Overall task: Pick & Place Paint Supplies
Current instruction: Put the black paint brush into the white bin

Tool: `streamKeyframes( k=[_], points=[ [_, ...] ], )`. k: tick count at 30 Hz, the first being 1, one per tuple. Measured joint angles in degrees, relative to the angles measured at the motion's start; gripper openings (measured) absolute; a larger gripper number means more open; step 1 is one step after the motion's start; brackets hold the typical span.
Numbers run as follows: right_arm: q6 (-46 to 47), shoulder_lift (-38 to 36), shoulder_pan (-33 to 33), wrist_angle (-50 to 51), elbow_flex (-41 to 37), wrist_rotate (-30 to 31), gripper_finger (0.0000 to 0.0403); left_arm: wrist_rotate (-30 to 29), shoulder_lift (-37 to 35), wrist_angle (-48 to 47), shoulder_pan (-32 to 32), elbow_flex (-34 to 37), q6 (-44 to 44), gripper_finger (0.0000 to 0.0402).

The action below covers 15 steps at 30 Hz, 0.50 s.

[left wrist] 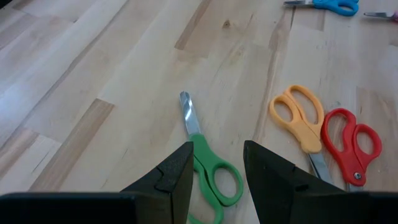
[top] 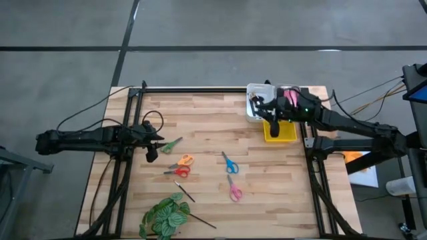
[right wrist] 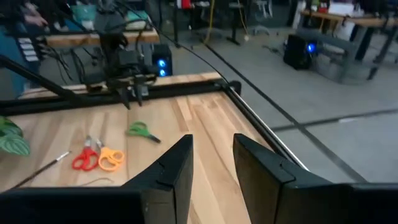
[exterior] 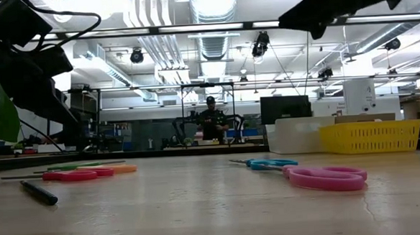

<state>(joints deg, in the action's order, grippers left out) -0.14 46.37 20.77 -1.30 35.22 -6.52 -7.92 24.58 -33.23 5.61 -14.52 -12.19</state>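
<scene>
I'm looking down on the wooden table [top: 267, 193], with the left arm reaching in over its left edge and the right arm over the far right corner.

At that far right corner sit two white bins side by side and a yellow basket [top: 280, 131] in front of them. My right hand [top: 274, 125] hangs above the left white bin; its fingers stand a narrow gap apart with nothing between them. Something pink shows just beside the arm by the bins, but I cannot tell what it is.

At the near edge lies a green leafy plant [top: 163, 217].

My left hand [left wrist: 216, 171] sits low over the table's left side, fingers parted in a narrow gap and empty. The green scissors [left wrist: 208, 168] lie directly beneath and ahead of it, handle loops between the fingertips as I see them from the wrist, blades pointing away.

I count five scissors, all flat on the table. Besides the green pair, the orange scissors [top: 183, 161] and red scissors [top: 179, 171] lie touching each other just beside the left hand, toward the middle. The blue scissors [top: 229, 163] and pink scissors [top: 234, 189] lie near the centre, well apart from both hands.

I count two thin dark brushes: one brush [top: 185, 191] by the plant's far side, a second brush [top: 202, 221] at its right.
</scene>
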Motion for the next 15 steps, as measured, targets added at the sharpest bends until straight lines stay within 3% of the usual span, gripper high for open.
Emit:
streamKeyframes(
  k=[7, 15],
  points=[
    [0.0, -4.2, -0.4, -10.2, -8.5, -0.6, 0.0113, 0.0, 0.0, 0.0, 0.0, 0.0, 0.2, 0.0145],
    [0.0, -6.8, -0.4, -10.9, -9.9, -1.3, 0.0113, 0.0, 0.0, 0.0, 0.0, 0.0, 0.1, 0.0145]
  ],
)
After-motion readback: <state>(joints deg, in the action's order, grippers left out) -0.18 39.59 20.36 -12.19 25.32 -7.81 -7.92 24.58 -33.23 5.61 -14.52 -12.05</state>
